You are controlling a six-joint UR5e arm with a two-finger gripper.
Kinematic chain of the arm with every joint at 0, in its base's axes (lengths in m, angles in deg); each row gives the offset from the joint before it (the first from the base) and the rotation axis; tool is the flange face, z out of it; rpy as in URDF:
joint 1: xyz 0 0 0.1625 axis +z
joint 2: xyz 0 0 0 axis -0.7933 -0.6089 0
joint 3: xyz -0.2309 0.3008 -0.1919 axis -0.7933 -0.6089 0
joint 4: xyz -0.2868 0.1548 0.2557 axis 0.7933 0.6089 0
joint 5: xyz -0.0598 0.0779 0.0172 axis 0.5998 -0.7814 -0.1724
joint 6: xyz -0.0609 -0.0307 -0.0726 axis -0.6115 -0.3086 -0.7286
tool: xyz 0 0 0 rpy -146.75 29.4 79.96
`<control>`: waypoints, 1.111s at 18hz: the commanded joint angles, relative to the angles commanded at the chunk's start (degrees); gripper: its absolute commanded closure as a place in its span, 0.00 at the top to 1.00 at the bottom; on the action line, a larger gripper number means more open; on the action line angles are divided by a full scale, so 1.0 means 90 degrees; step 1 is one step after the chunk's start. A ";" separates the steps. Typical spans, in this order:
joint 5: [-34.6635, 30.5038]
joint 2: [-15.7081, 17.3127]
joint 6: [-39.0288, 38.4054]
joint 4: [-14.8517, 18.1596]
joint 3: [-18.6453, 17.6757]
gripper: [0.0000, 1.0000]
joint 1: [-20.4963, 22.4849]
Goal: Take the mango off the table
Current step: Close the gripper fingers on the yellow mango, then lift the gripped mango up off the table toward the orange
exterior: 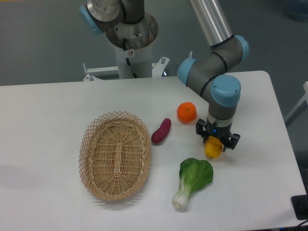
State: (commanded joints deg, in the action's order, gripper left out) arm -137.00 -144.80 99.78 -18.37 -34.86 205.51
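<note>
The mango is a yellow-orange oval fruit lying on the white table, right of centre. Only its lower end shows, since the wrist covers the top. My gripper points straight down over it. Its dark fingers stand on either side of the fruit with a gap to it, so the gripper is open and straddles the mango. The fruit rests on the tabletop.
A round orange sits just up-left of the gripper. A purple sweet potato lies left of it. A bok choy lies just below the mango. A wicker basket stands at centre-left. The arm's base post rises behind the table.
</note>
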 joint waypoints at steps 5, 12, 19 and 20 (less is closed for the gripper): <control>0.0039 0.0049 0.0000 -0.0010 0.0078 0.51 0.0000; 0.0486 0.0429 -0.0106 -0.0010 0.0371 0.51 0.0039; 0.1444 0.0966 -0.0799 -0.0010 0.0391 0.51 0.0000; 0.1552 0.1015 -0.1033 -0.0019 0.0391 0.51 -0.0029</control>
State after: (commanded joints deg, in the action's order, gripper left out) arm -123.04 -135.66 90.49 -18.55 -31.35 205.25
